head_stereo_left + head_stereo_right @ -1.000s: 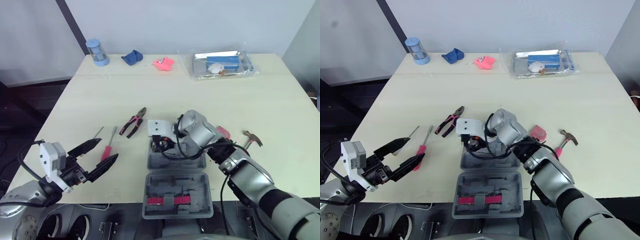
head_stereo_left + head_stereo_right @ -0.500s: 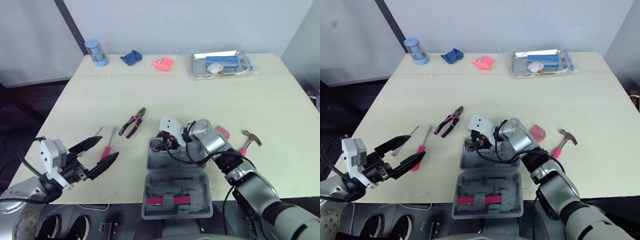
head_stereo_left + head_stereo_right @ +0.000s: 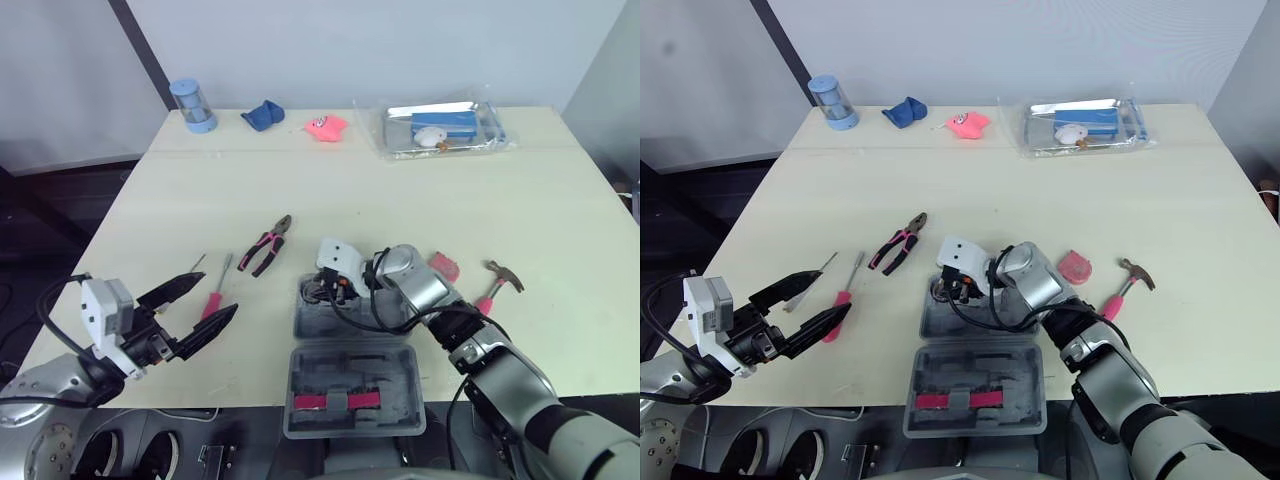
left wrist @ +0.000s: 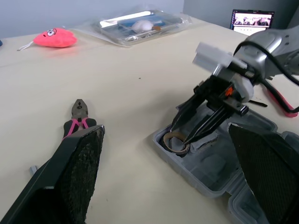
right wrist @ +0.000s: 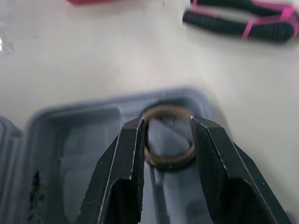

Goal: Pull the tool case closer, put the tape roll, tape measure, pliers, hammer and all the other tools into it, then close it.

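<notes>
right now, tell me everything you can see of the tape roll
The tape roll is a thin brownish ring with an open middle. It lies flat in a corner pocket of the open grey tool case, nearest the pliers. The right tool is poised right at it; contact is unclear.

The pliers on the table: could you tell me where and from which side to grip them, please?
Grip the pliers across both pink handles, coming down from above. They lie flat on the table, nose pointing away; the open left gripper is nearest.
</notes>
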You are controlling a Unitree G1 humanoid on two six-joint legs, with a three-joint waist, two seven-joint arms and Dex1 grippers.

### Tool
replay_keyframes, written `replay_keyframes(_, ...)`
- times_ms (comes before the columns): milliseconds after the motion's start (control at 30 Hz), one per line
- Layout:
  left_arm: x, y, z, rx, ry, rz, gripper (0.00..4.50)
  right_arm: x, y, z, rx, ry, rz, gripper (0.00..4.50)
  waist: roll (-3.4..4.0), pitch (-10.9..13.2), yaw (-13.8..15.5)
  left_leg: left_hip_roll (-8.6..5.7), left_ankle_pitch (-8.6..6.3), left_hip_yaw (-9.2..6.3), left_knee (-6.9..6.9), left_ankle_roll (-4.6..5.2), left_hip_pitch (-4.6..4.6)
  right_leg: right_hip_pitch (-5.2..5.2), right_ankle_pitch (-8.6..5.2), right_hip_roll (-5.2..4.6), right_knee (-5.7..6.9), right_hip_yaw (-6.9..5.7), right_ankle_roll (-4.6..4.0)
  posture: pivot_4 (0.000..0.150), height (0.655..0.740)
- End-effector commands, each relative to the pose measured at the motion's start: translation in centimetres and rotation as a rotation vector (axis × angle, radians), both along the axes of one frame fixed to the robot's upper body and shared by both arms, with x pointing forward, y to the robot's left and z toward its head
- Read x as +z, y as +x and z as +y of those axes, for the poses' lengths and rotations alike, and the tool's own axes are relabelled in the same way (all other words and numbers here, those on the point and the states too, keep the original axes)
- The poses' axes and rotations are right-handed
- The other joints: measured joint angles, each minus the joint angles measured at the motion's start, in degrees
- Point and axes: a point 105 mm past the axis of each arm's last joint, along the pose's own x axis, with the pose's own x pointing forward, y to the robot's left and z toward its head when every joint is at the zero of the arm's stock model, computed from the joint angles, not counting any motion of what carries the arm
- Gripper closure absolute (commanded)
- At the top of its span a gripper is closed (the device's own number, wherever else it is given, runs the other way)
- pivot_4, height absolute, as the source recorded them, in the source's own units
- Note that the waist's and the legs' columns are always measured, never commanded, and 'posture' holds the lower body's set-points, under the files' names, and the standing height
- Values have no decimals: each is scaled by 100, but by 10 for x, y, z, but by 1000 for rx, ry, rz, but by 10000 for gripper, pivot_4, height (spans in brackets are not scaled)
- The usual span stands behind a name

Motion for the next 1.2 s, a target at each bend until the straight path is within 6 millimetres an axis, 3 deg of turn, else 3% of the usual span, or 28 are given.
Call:
replay_keyframes(33,2,0,1,-5,23,-10,0,-8,3,-3,-25,-46,23,28814,0,0,-5,0,0,0,0,0,3,1,0,0,0,1,0,1500,7400)
replay_keyframes(133,2,1,2,-6,29,-7,0,-14,1,-8,-7,-96,25,28814,-1,-1,-6,0,0,0,0,0,8,4,0,1,4,1,0,1500,7400)
replay_keyframes(367,1,1,5,-2,24,-19,0,41,-6,7,26,154,-33,28814,0,-1,8,0,0,0,0,1,12,11,0,1,4,1,0,1500,7400)
replay_keyframes(500,2,-1,11,12,20,-25,0,67,-12,-10,-2,301,-67,28814,0,-1,19,1,0,-1,0,1,11,10,0,1,3,1,0,1500,7400)
replay_keyframes(633,-5,-6,25,59,13,0,0,80,-17,-65,-124,428,-164,28814,-4,-3,77,1,-1,-1,0,1,9,15,0,-1,-6,-1,0,1500,7400)
replay_keyframes(800,-15,-8,46,148,13,18,0,79,-26,-125,-305,486,-207,28814,-5,-4,56,4,-1,1,-1,2,8,15,0,2,-5,0,0,1500,7400)
replay_keyframes(867,-19,-9,53,175,16,25,0,73,-31,-151,-380,481,-209,28814,-5,-4,36,6,-1,0,-2,3,9,15,-1,4,-4,-1,-1,1500,7400)
replay_keyframes(1033,-33,-15,83,301,11,60,0,47,-59,-245,-652,427,-207,28814,-11,-7,117,4,-1,5,-1,3,5,19,-1,1,-14,1,0,1500,7400)
replay_keyframes(1200,-46,-26,104,386,23,95,0,28,-92,-297,-824,363,-200,28814,-17,-12,105,8,-1,12,-1,4,17,27,-1,4,-11,5,0,1500,7400)
